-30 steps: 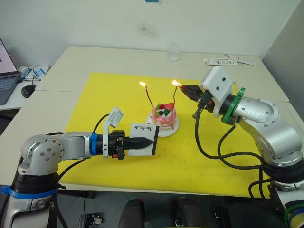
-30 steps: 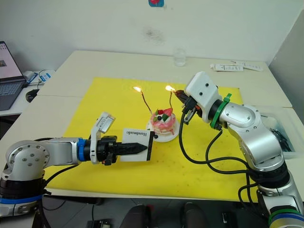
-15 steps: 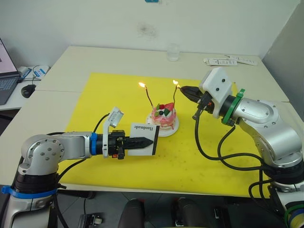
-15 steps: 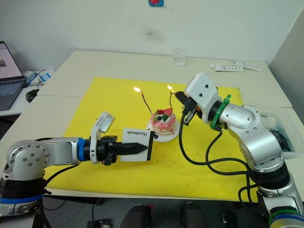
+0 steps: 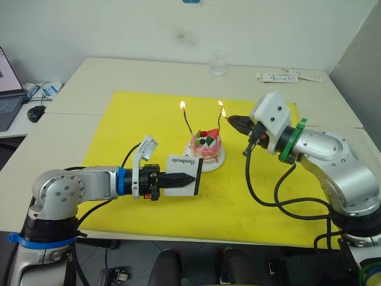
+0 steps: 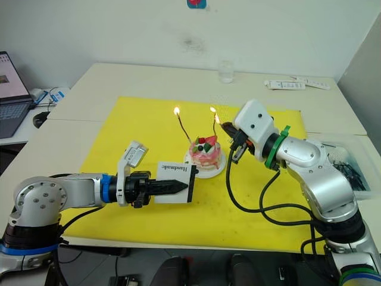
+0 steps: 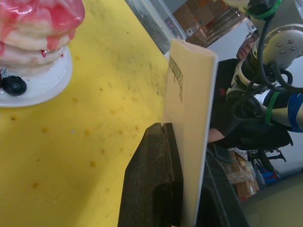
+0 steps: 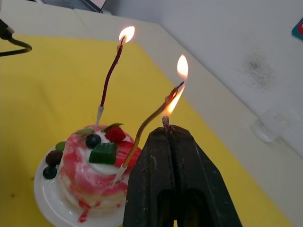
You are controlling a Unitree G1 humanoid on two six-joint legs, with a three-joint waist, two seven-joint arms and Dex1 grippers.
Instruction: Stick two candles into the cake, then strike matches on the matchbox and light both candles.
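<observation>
The pink cake (image 5: 205,146) sits on its white plate (image 5: 209,165) at the middle of the yellow mat. Two candles stand in it, the left candle (image 5: 187,123) and the right candle (image 5: 218,124), both burning at the tip. My right gripper (image 5: 233,121) is just right of the right candle, shut on a short match (image 8: 165,120) whose flame burns beside the candle's flame. Near the front of the plate my left gripper (image 5: 186,179) is shut on the white matchbox (image 5: 183,174), held on edge. In the left wrist view the matchbox (image 7: 188,123) stands between the fingers (image 7: 154,165).
The yellow mat (image 5: 143,119) covers the table's middle. A glass (image 5: 217,65) stands at the far edge, with white strips (image 5: 289,76) to its right. A laptop (image 5: 7,101) and a mouse (image 5: 35,113) lie far left. A clear bin (image 6: 351,173) sits at the right.
My right gripper has dropped a little and drawn back from the right candle's tip, the match still burning. The left arm with the matchbox has shifted slightly to the right.
</observation>
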